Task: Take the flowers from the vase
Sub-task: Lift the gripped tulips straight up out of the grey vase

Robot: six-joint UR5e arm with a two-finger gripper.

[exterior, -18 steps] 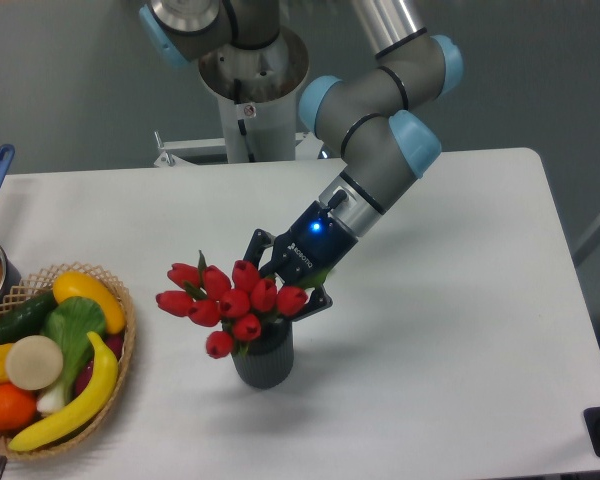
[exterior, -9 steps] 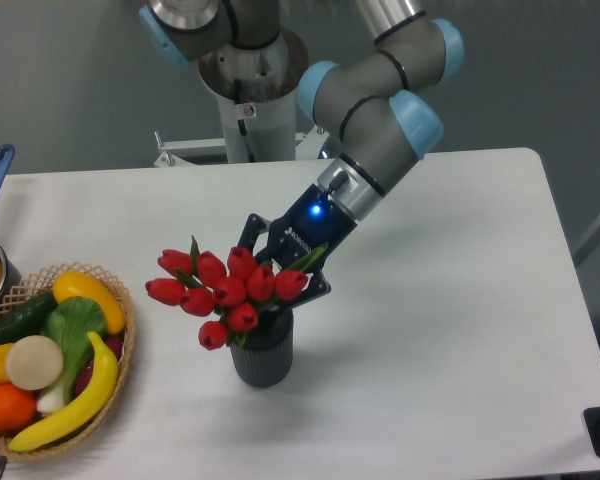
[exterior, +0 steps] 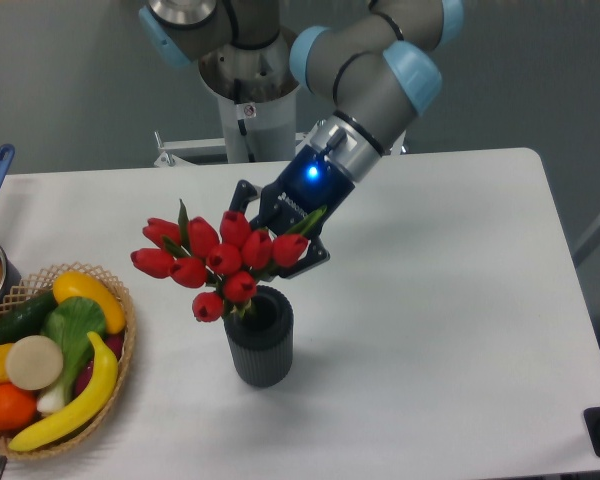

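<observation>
Sitting high over the vase (exterior: 259,348), the flowers (exterior: 215,261) look almost out, only their stem ends near its mouth. The gripper (exterior: 280,236) is squeezed around the bunch. What's left, I think: lifting them clear.

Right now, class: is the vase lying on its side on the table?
No, the vase stands upright on the table, its round mouth facing up beneath the flowers.
</observation>
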